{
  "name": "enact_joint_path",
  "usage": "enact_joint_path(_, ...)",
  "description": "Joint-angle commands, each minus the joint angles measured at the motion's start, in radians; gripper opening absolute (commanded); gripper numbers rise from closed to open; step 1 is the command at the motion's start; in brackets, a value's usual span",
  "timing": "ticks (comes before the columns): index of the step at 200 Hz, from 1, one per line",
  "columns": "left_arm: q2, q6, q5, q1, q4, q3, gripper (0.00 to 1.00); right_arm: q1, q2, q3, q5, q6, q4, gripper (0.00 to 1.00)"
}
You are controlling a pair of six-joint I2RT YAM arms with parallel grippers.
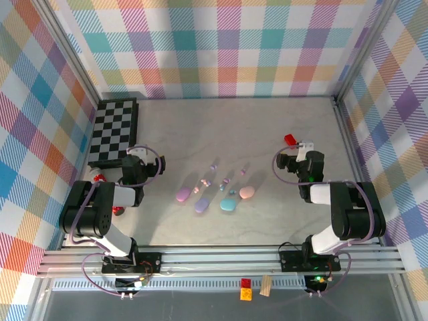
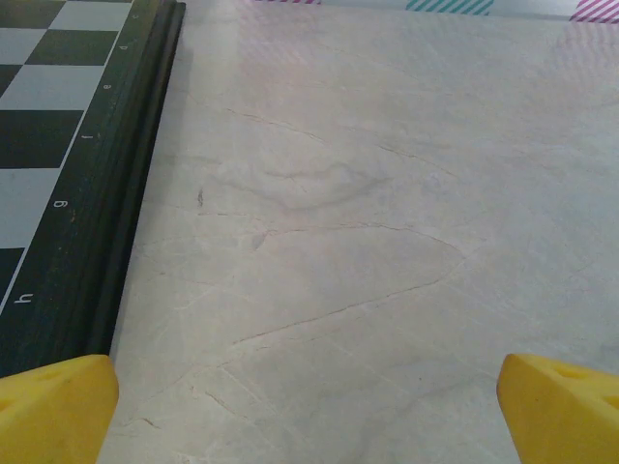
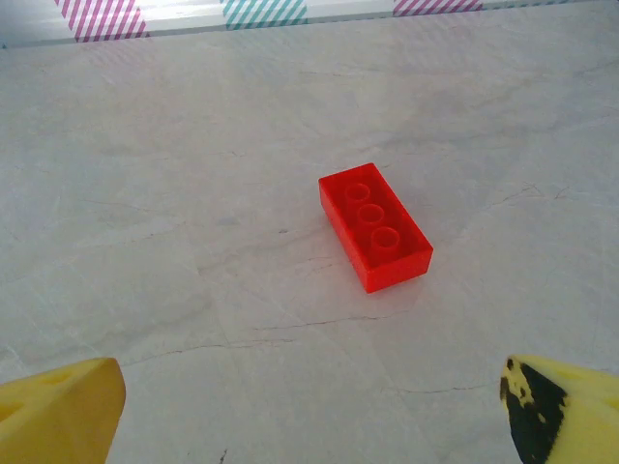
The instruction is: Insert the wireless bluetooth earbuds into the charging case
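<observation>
Several tiny pastel earbuds [image 1: 203,181] lie scattered at the table's middle, among them a lilac one [image 1: 215,162] and a pale one [image 1: 226,180]. Just in front of them sit pebble-shaped charging cases: pink-lilac [image 1: 182,194], lilac [image 1: 201,205], pale blue [image 1: 228,204] and pink [image 1: 247,192]. My left gripper [image 1: 137,155] is well left of them, open over bare marble, its yellow fingertips [image 2: 53,406] far apart with nothing between. On the other side my right gripper [image 1: 301,148] is also open and empty, its fingertips [image 3: 58,411] wide apart.
A red block [image 3: 375,227] lies just ahead of the right gripper. A chessboard [image 2: 58,145] lies at the back left, close beside the left gripper. Small red objects [image 1: 98,177] sit by the left arm. Plaid walls enclose the table.
</observation>
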Motion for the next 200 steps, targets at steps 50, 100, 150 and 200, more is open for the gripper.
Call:
enact_joint_path(50, 0.008, -0.003, -0.006, -0.003, 0.002, 0.02, 1.0, -0.004, 0.01, -0.006, -0.018, -0.008, 0.048, 0.99)
enact_joint_path(100, 0.008, -0.003, -0.005, -0.003, 0.002, 0.019, 1.0, -0.004, 0.01, -0.006, -0.018, -0.008, 0.048, 0.99)
enact_joint_path(150, 0.008, -0.004, -0.005, -0.003, 0.002, 0.018, 1.0, -0.003, 0.01, -0.006, -0.018, -0.007, 0.048, 0.99)
enact_joint_path(200, -0.075, 0.026, 0.032, -0.014, -0.069, 0.024, 1.0, -0.004, -0.096, -0.006, -0.017, -0.01, -0.03, 0.99)
